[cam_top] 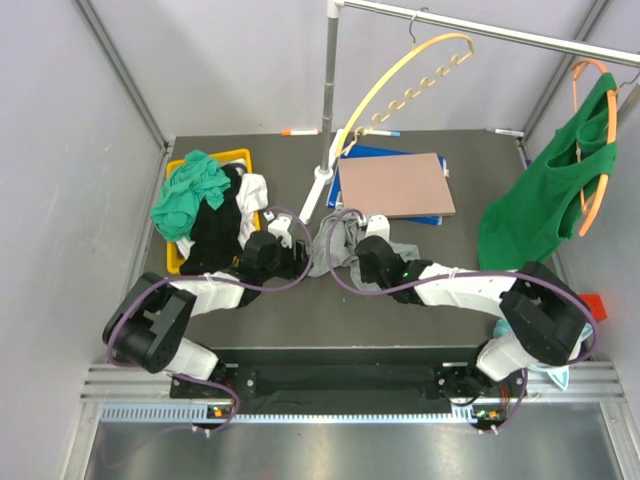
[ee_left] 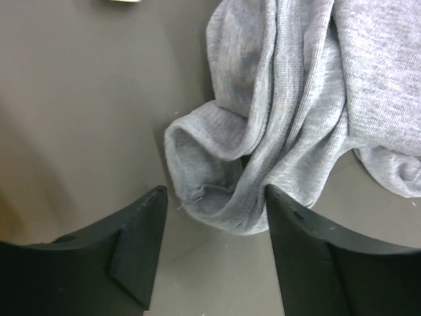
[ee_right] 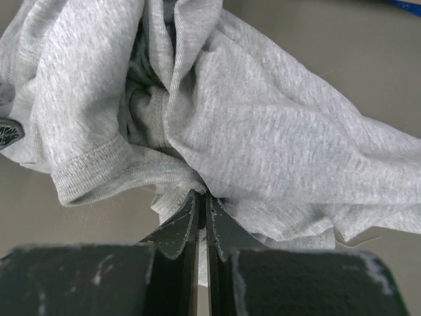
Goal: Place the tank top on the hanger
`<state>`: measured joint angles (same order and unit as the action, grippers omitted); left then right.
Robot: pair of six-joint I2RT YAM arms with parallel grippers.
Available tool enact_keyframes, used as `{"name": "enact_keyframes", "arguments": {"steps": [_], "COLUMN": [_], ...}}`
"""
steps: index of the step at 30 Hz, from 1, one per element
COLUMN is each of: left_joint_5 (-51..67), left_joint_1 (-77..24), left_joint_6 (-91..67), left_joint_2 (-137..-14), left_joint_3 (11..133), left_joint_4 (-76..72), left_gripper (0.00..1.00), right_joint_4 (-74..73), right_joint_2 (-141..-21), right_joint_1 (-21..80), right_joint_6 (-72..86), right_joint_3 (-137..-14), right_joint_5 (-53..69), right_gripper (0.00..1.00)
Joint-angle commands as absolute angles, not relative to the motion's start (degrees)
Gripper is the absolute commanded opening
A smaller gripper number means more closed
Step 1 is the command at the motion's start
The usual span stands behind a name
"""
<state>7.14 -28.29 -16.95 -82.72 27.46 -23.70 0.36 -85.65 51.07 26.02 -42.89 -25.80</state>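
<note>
- From the top camera, the grey tank top lies in a crumpled heap on the dark table, near the middle, between the two arms.
- The left claw is at the left side of the heap and the right claw is at its right side.
- The yellow hanger hangs by its hook on the metal rail at the back, well apart from the tank top.
- A green top hangs on an orange hanger on the right.
- A yellow bin on the left holds a teal cloth and a black cloth.
- A brown board lies on a blue folder behind the heap.
- From the left wrist camera, the left claw stands wide.
- Its two black fingers are on either side of a rolled fold of the tank top.
- The right finger touches the fold, and there is a small gap beside the left finger.
- The rest of the tank top lies bunched on the table.
- From the right wrist camera, the right claw is pressed tight together.
- Its tips pinch the edge of the tank top.
- The cloth spreads out from the tips in big soft folds on the table.
</note>
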Motion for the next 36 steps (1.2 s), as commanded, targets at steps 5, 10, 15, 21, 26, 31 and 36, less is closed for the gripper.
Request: {"name": "enact_keyframes", "arguments": {"steps": [5,10,15,21,26,31,36], "left_joint_5": [15.2,16.0,8.89,1.15,3.77,6.15,10.81], "left_joint_1": [-28.39,-28.39,-28.39,-28.3,-28.3,-28.21,-28.21], "left_joint_6": [-19.16,-19.34,-16.09,-12.92,-12.92,-14.41,-17.75], "left_joint_2": [-88.77,-84.58,-69.64,-55.73,-52.56,-54.31,-56.68], "left_joint_3": [27.86,28.74,36.2,47.88,55.45,54.76,45.98], "left_joint_4": [-35.5,-34.29,-20.33,-9.94,-6.07,-4.57,-9.48], "left_gripper": [0.37,0.0,0.0,0.0,0.0,0.0,0.0], "right_joint_4": [0.44,-2.54,-10.45,-16.26,-16.09,-16.08,-18.28], "right_joint_2": [-82.01,-78.5,-70.06,-59.44,-52.93,-50.8,-50.36], "right_joint_1": [50.1,50.01,50.1,50.1,50.1,50.1,50.1], "right_joint_6": [25.93,24.53,21.8,16.53,13.63,14.5,18.89], "right_joint_3": [-42.28,-43.15,-47.37,-55.97,-60.03,-56.61,-50.98], "right_joint_5": [-25.58,-26.19,-31.97,-38.66,-38.32,-37.53,-37.71], "right_gripper": [0.0,0.0,0.0,0.0,0.02,0.07,0.17]}}
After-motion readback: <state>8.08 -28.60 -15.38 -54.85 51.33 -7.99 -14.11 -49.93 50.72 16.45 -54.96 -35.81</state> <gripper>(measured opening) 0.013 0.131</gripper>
